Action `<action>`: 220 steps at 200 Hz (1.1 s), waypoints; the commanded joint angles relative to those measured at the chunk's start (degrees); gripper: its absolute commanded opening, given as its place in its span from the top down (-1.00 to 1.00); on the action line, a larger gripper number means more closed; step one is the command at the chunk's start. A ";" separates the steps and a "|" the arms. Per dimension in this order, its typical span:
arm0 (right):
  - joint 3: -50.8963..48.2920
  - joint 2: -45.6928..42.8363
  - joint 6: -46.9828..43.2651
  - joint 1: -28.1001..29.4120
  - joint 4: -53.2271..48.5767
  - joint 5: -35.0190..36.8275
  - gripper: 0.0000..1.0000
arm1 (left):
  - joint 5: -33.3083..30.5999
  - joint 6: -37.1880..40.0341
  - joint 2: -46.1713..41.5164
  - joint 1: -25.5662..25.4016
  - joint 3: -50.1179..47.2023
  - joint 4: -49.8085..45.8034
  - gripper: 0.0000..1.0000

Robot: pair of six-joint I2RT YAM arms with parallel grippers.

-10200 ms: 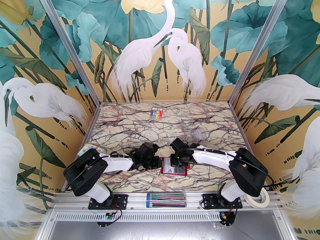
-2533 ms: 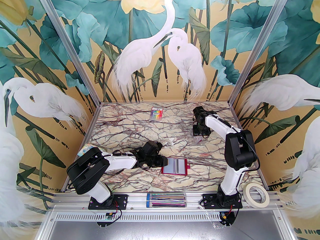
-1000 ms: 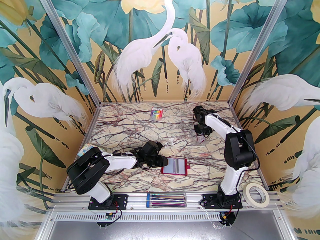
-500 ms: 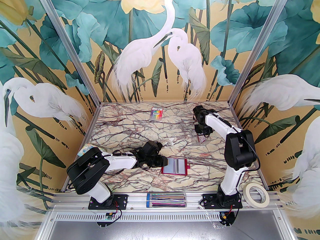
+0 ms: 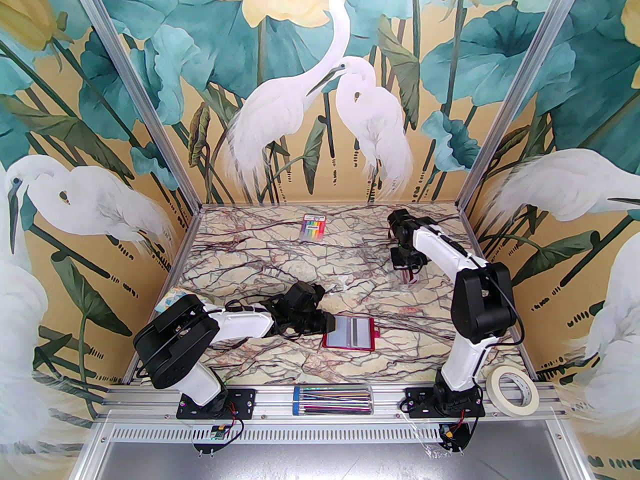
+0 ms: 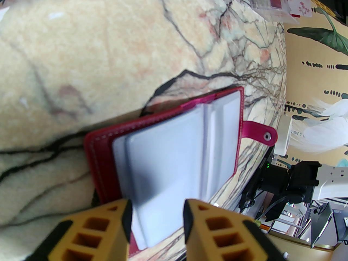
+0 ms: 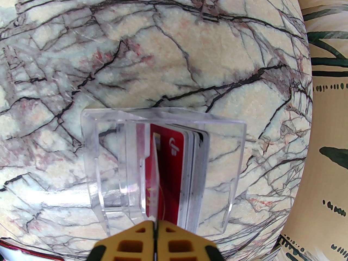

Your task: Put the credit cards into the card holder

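One holder (image 5: 348, 347) lies open on the table (image 5: 260, 268), near its middle, clear sleeves facing up. The left pincer (image 6: 157, 219) stands parted over the holder's edge. One clear box (image 7: 108, 159) sits toward the far right and holds a stack of cards (image 7: 196, 167), packed too tightly to count. The right pincer (image 7: 155, 235) is clenched on one card (image 7: 155, 178), seen edge-on inside the box.

Likely a robot test booth in a lab: aluminium frame (image 5: 151, 118), printed heron walls (image 5: 300, 108), marble-print table (image 5: 260, 263).
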 commanded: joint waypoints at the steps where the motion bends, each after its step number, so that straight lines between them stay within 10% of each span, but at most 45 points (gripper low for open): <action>1: 1.50 -1.91 0.88 -0.13 -1.69 -1.10 0.91 | -0.81 1.30 0.43 -0.06 -0.59 -2.38 0.25; 51: 0.55 -6.71 2.80 -0.11 -2.68 -6.94 0.99 | -0.30 1.19 -1.22 -0.05 -1.03 -1.95 0.24; 220: -39.27 -58.11 17.09 3.36 30.91 -61.51 1.00 | 12.26 1.00 -29.51 -0.02 -5.88 15.28 0.00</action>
